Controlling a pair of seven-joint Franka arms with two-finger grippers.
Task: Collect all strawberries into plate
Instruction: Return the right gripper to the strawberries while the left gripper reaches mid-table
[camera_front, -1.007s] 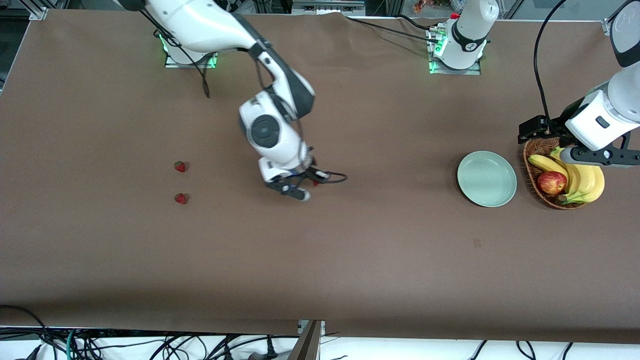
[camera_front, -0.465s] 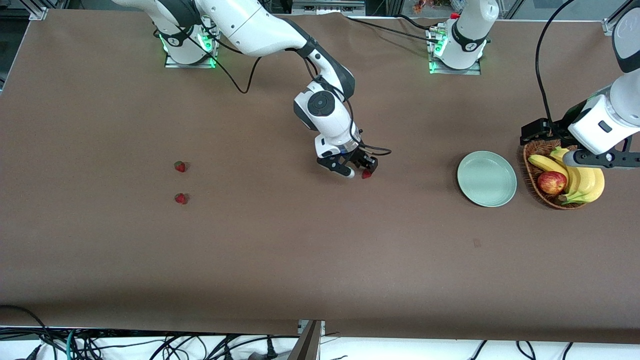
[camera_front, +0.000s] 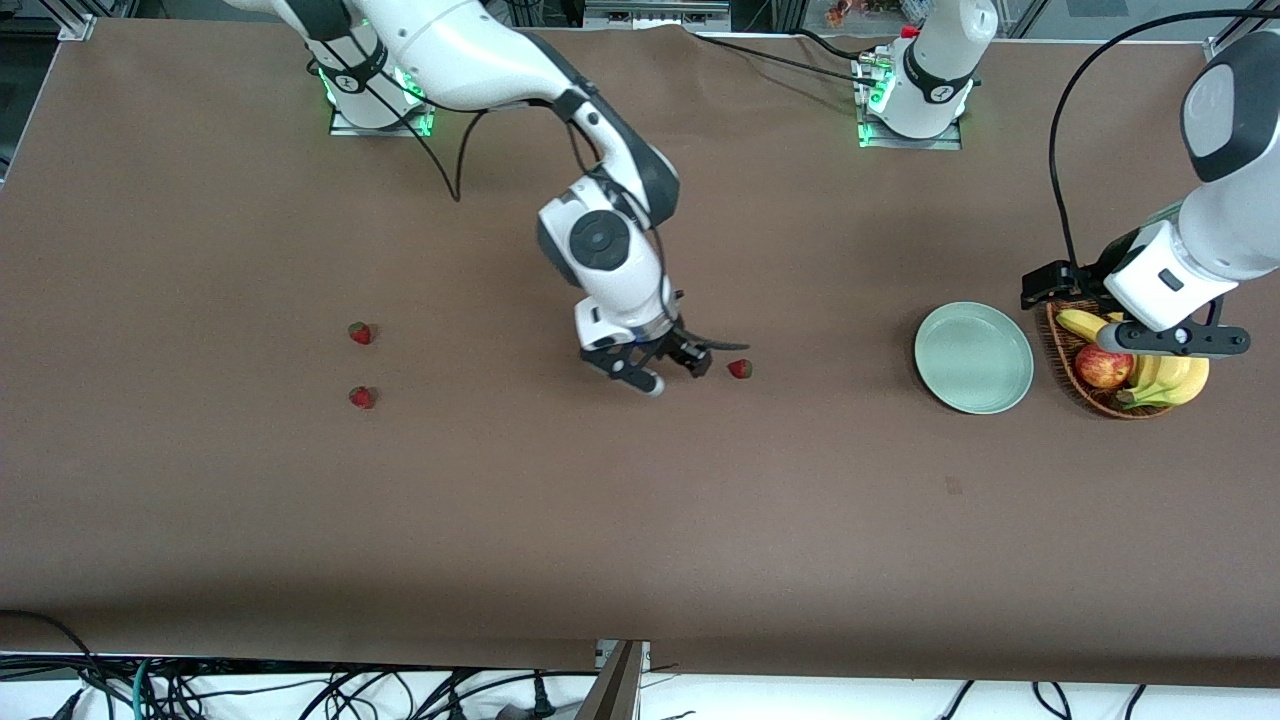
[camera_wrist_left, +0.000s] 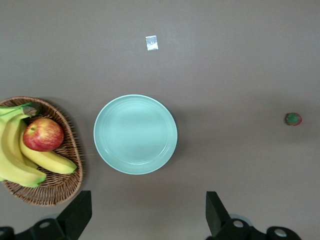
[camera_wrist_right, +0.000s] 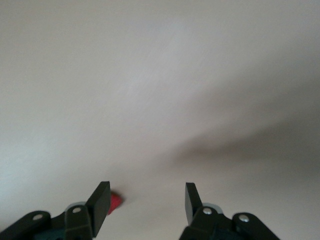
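Observation:
One strawberry (camera_front: 740, 369) lies on the brown table, apart from the plate and toward the right arm's end from it. My right gripper (camera_front: 675, 372) is open and empty just beside this berry. In the right wrist view (camera_wrist_right: 146, 202) the berry (camera_wrist_right: 115, 202) peeks out from behind the inner edge of one finger. Two more strawberries (camera_front: 360, 333) (camera_front: 362, 397) lie near the right arm's end. The mint-green plate (camera_front: 973, 357) holds nothing. My left gripper (camera_front: 1172, 340) is open over the wicker basket. The left wrist view shows the left gripper (camera_wrist_left: 147, 220), the plate (camera_wrist_left: 135, 134) and the berry (camera_wrist_left: 293, 119).
A wicker basket (camera_front: 1060, 345) with bananas (camera_front: 1180, 375) and a red-yellow apple (camera_front: 1103, 365) stands beside the plate at the left arm's end; it also shows in the left wrist view (camera_wrist_left: 55, 192). A small patch (camera_front: 953, 485) lies on the table nearer the front camera than the plate.
My right gripper carried a strawberry toward the plate, let it go on the table and drew back a little. My left arm shifted slightly toward the plate.

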